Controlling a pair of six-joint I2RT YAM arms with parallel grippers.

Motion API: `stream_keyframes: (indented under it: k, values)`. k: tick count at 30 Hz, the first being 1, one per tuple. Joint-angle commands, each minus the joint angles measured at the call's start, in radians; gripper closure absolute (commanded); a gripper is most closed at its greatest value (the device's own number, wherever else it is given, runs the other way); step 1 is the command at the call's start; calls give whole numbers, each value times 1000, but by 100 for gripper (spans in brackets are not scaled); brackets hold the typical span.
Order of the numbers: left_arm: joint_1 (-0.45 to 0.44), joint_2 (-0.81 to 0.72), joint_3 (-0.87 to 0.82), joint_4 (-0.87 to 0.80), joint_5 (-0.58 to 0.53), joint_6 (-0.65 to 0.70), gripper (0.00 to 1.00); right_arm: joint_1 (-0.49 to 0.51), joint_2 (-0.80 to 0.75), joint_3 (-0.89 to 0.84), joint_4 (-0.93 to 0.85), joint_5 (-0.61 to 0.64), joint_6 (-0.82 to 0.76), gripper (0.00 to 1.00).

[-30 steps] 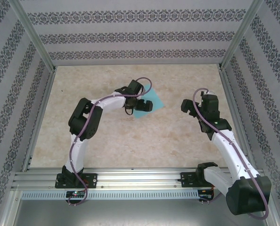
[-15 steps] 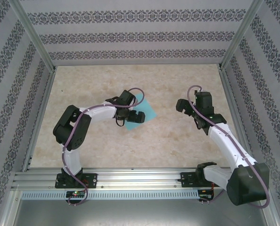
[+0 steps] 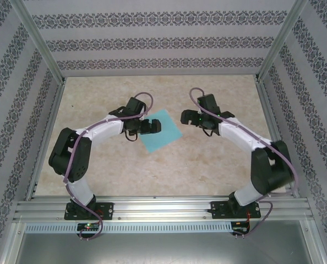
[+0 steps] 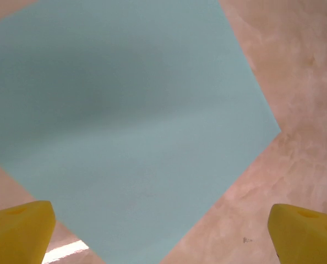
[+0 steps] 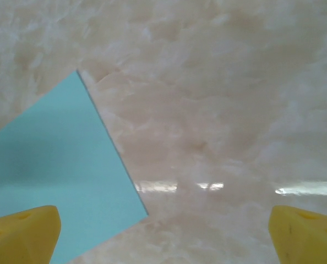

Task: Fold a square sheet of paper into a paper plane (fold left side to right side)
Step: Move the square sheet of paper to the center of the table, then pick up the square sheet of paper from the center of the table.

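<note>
The square sheet of paper is light turquoise and lies flat and uncreased on the table's middle, turned like a diamond. My left gripper hovers over its left corner, open, with nothing between the yellow fingertips. In the left wrist view the sheet spreads out ahead of the gripper. My right gripper is open just right of the sheet's right corner. In the right wrist view the sheet lies at the left, next to the left fingertip, and the gripper is over bare table.
The beige marbled table is enclosed by patterned walls and metal posts. An aluminium rail with both arm bases runs along the near edge.
My left gripper has drawn back to the left, and the sheet has slid a little left and nearer, showing more of itself. My right arm has swung left up to the sheet's right corner.
</note>
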Motion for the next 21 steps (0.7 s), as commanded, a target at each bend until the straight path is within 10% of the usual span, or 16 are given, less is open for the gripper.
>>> stream_keyframes:
  k: [1,21]
  values:
    - [19,14,-13,24,50,-52,0,53,115,93,-6,16,57,4]
    - [16,75,-170,161,132,-135,18,175,526,421,-105,84,59,3]
